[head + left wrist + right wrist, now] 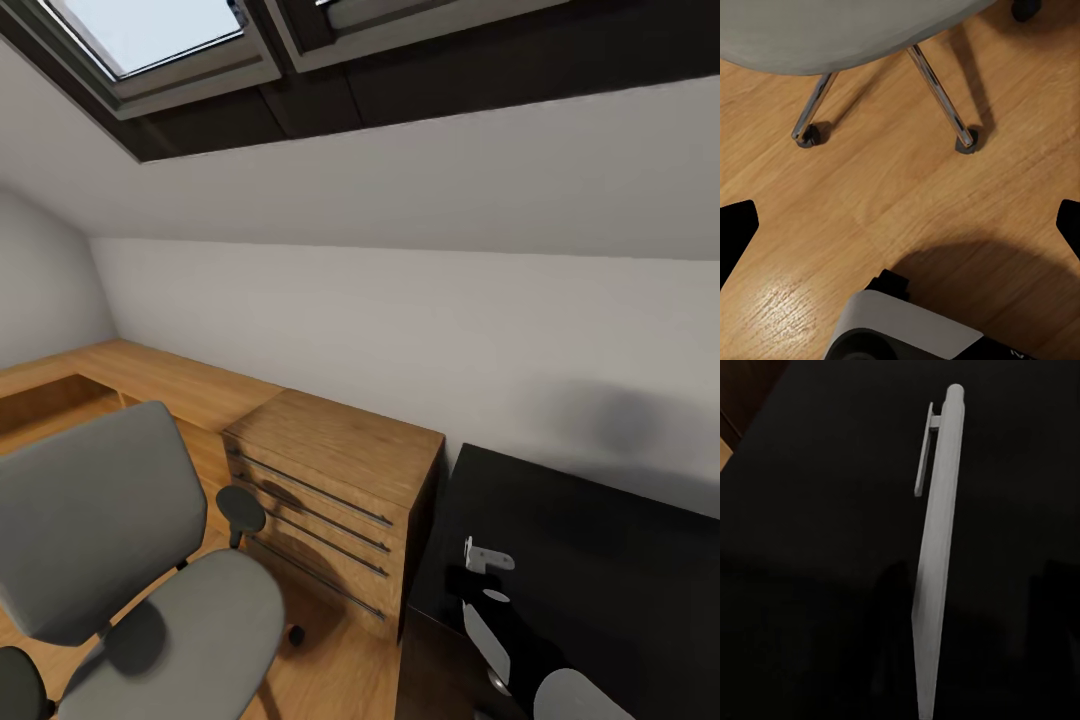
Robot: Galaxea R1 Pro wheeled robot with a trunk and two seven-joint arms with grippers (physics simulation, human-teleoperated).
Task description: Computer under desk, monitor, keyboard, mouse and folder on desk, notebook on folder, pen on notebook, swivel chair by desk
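So the thin white clip-top pen (937, 555) hangs right in front of the right wrist camera over the glossy black tabletop (600, 560); can't tell whether the right claw grips it. The grey upholstered swivel chair (110, 560) sits on the wood floor (907, 195) beside the oak drawer chest (335, 500). Left claw's dark tips (735, 232) are spread wide.

grey swivel chair (130, 570), wooden drawers (335, 500), black desk (600, 560)

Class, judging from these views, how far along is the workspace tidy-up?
Apparently done: the swivel chair seat carries no folder. In hand: the pen hangs close before the right wrist camera over the desk, seemingly gripped. Left: setting it on the notebook, and parking the chair beside the desk.
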